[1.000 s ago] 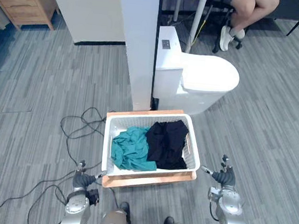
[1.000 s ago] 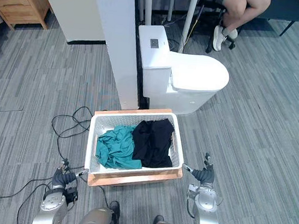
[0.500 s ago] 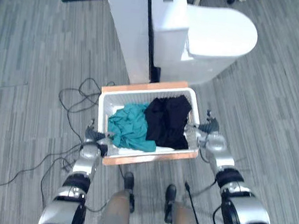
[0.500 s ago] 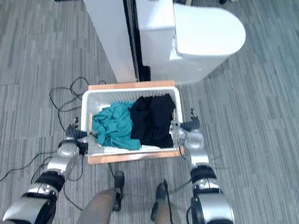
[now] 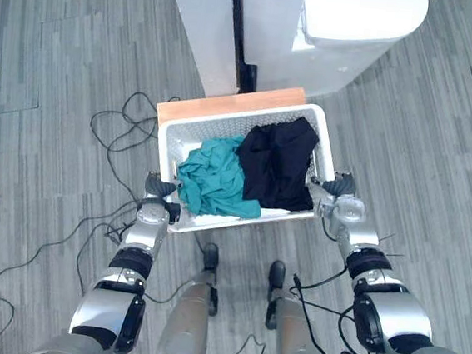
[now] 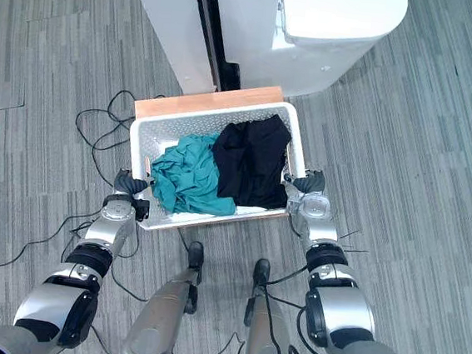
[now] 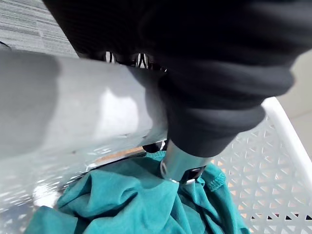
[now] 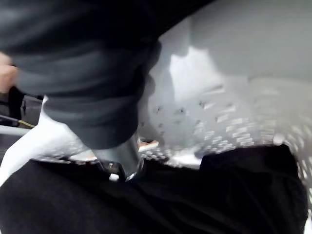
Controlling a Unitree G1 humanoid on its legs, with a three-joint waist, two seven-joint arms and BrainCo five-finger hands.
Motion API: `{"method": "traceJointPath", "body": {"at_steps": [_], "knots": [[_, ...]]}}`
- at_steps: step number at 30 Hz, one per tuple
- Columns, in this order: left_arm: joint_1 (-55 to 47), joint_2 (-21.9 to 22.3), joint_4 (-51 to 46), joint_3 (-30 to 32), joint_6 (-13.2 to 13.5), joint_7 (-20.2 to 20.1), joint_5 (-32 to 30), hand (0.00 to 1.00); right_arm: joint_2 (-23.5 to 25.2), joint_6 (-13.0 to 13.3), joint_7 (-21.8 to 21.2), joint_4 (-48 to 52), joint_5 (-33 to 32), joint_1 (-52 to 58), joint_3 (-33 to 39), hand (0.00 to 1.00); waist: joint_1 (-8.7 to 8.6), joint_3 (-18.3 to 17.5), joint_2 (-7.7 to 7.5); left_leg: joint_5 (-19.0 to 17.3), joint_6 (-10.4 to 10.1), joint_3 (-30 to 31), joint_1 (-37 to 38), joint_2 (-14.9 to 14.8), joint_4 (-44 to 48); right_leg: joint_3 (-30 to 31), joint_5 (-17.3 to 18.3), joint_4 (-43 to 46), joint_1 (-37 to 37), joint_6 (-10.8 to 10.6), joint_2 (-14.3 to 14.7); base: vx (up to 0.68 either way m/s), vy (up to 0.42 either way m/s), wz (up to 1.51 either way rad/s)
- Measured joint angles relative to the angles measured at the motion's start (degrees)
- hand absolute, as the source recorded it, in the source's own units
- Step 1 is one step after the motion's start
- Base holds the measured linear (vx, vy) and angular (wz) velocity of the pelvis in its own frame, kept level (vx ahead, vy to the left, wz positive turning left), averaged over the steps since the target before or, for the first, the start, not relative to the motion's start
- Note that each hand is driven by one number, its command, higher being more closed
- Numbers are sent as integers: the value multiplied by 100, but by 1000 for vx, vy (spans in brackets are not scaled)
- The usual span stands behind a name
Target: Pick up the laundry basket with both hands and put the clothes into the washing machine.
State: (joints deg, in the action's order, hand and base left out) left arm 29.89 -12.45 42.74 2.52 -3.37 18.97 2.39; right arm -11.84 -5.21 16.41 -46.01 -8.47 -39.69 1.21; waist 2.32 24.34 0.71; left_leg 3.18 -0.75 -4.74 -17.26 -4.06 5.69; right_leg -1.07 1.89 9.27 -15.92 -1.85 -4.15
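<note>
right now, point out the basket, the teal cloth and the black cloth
basket [image 5: 169,147]: left eye view, its left wall
teal cloth [image 5: 215,179]: left eye view, its middle
black cloth [image 5: 278,160]: left eye view, its middle

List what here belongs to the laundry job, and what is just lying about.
For the job:
- white basket
- teal garment and black garment inside it
- left hand and right hand, one at each side of the basket

Lying about:
- toilet
- white pillar
- wooden board under the basket
</note>
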Motion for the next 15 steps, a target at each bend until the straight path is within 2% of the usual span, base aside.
{"method": "traceJointPath", "body": {"at_steps": [6,11,13,15], "knots": [[-1120,280,-1784,-31,7,28,164,100,13,8,120,1726,35,1209,63,100,-38,20,2,-5,-2,145,197,29,-296,144,-192,-202,38,-69,39,-75,3,-13],[-2395,512,-3285,-146,134,-53,159,100,156,17,66,3498,493,2430,201,100,-138,-8,-22,-57,8,5,558,20,-426,329,-206,-268,285,-104,106,-20,-6,-17],[-3040,743,-3879,-204,144,-280,155,100,352,21,-47,4219,721,3127,354,100,-160,-294,-36,-60,17,-128,679,13,-555,431,-228,-349,312,-153,126,46,-12,-34],[-3384,816,-4145,-251,145,-428,151,100,459,32,-103,4594,846,3512,411,100,-172,-409,-61,-95,70,-286,859,-2,-566,562,-227,-354,416,-154,146,81,-6,-46]]}}
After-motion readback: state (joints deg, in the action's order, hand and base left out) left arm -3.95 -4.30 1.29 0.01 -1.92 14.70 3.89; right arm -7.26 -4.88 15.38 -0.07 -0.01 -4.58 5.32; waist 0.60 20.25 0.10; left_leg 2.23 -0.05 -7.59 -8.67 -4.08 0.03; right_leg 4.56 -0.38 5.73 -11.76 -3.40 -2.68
